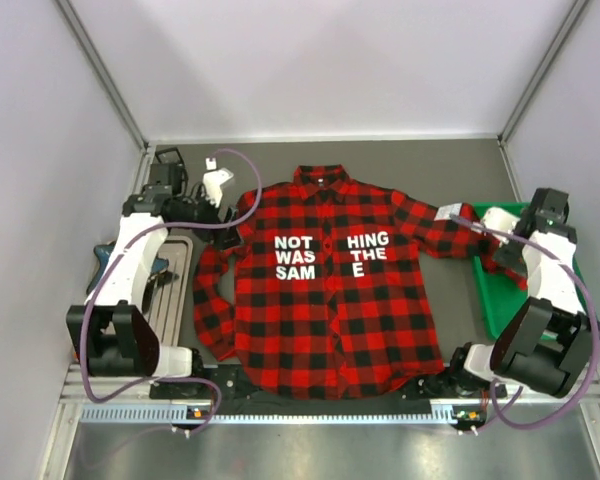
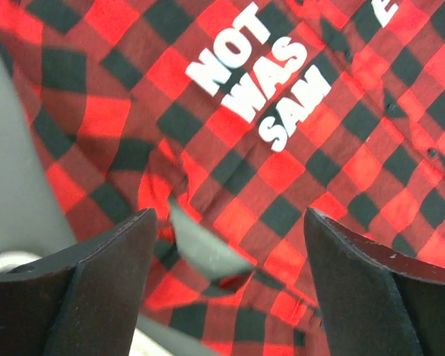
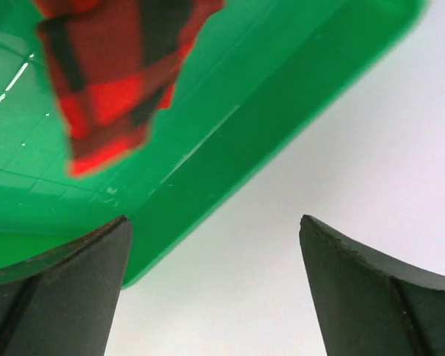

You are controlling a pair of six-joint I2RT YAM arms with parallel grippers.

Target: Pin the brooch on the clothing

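the clothing point(image 1: 320, 310) lies spread flat mid-worktop, lettering up, ready for pinning. left gripper point(image 2: 230, 222), at 10 o'clock over its shoulder, gapes empty. right gripper point(image 3: 215, 230), at 3 o'clock above the green tray point(image 3: 282, 96), is likewise wide and empty. the brooch isn't visible, perhaps hidden under the left arm at 9 o'clock.

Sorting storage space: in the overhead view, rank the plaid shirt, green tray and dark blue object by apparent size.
1. plaid shirt
2. green tray, partly under the right arm
3. dark blue object, partly behind the left arm
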